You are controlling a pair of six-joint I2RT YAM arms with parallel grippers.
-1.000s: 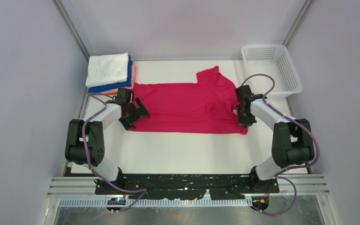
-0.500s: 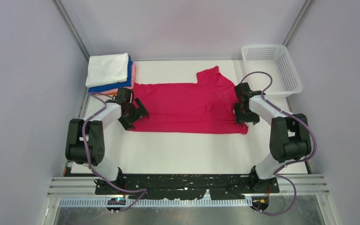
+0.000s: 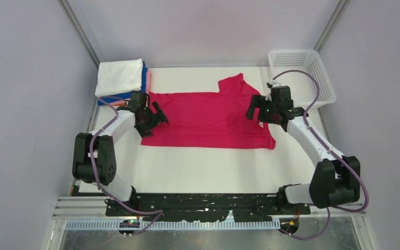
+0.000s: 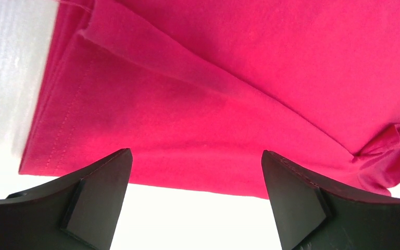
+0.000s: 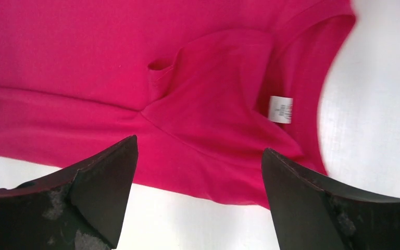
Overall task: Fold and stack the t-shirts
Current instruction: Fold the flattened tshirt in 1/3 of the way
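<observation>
left pincer (image 4: 196, 152) and right pincer (image 5: 200, 145) gape empty over the magenta t-shirt (image 3: 208, 117) (neck label (image 5: 280, 109) showing).

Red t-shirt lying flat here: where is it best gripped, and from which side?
Probably at its two ends: hem edge for the left gripper, collar end for the right gripper, each from above. The red t-shirt lies flat crosswise, so only edges offer a pinchable lip.
</observation>
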